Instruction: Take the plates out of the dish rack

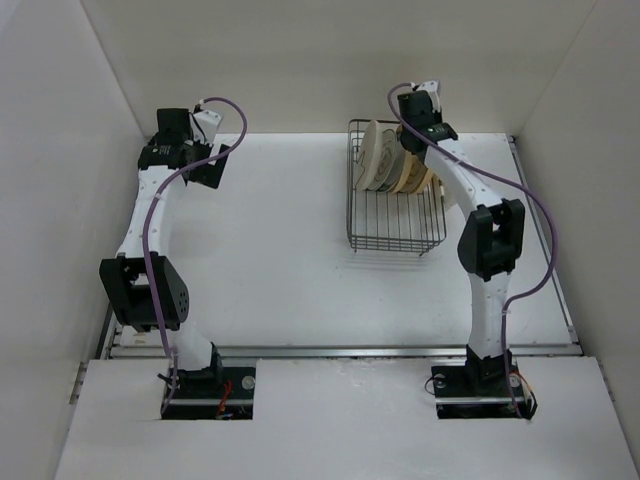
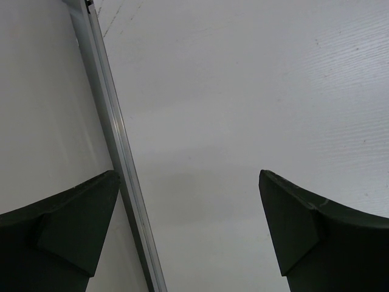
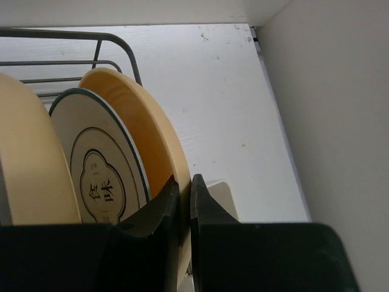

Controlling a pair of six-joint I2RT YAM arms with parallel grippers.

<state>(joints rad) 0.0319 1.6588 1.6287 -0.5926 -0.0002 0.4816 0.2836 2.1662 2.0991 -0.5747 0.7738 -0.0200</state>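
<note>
The black wire dish rack (image 1: 395, 228) stands at the back of the table, just right of centre, with the plates upright in it. My right gripper (image 1: 430, 135) (image 3: 184, 179) is shut on the rim of the yellow-orange plate (image 3: 155, 125) (image 1: 418, 177), the rightmost one. Beside it stands the white plate with the thin dark ring and centre motif (image 3: 100, 167), then a cream plate (image 3: 27, 170). The white plate's teal rim shows in the wrist view. My left gripper (image 1: 212, 165) (image 2: 188, 176) is open and empty over bare table at the far left.
The cream cutlery holder (image 3: 226, 196) sits just right of the held plate. The right wall (image 3: 340, 109) is close to the rack. An aluminium rail (image 2: 115, 152) along the left wall runs under my left gripper.
</note>
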